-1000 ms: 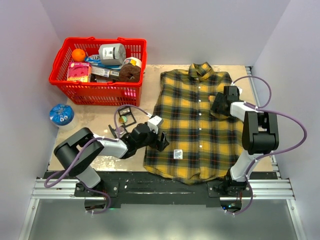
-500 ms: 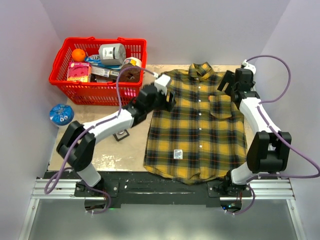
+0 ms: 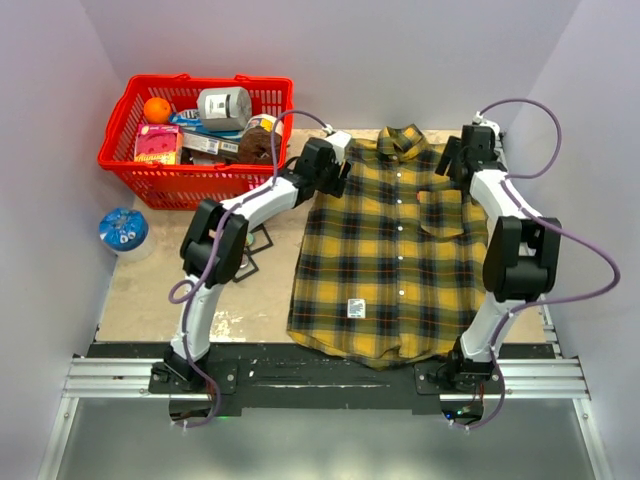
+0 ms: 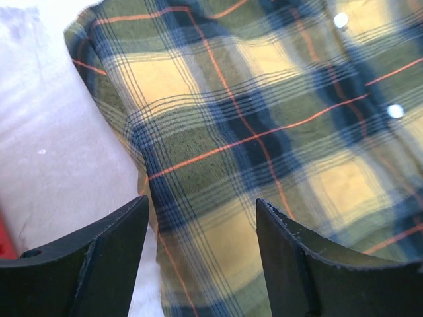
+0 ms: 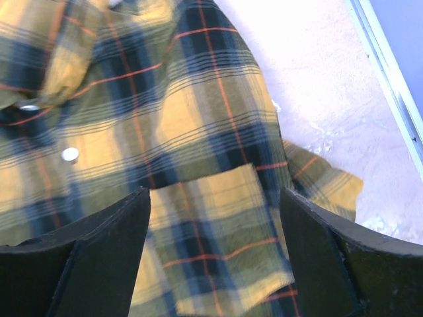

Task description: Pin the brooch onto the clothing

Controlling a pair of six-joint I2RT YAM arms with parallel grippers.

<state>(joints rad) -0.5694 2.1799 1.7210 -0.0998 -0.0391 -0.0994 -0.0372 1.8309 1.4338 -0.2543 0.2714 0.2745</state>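
Pale walls close in a scuffed tan table (image 3: 150,290) with both arms reaching to its far side.

The left gripper (image 4: 201,205) has its fingers well apart with nothing between them. Straight under it lies the clothing (image 3: 390,260), a yellow-and-dark plaid shirt spread flat. The shirt's shoulder edge runs just under the left finger, and bare tabletop shows beyond that. Ahead and to this hand's right, two white buttons (image 4: 395,111) mark the front placket. Off to its left stands a red basket (image 3: 180,185) of odds and ends, near but not touching.

The right gripper (image 5: 215,195) is also spread wide and empty, hovering over the opposite shoulder. The chest pocket (image 5: 218,238) sits between and just below its fingers. The collar (image 3: 403,138) lies off to its left, bare table and a metal rail to its right. Neither hand touches the cloth.

No brooch shows between any fingers or on the shirt, so the pinning itself looks not yet begun. By my reading, the hands are placed at the shoulders to settle or tension the shirt. The next move calls for one hand to bring the brooch while the other holds the fabric flat. The pin should go into a single layer near the chest, since loose cloth will bunch under the push.
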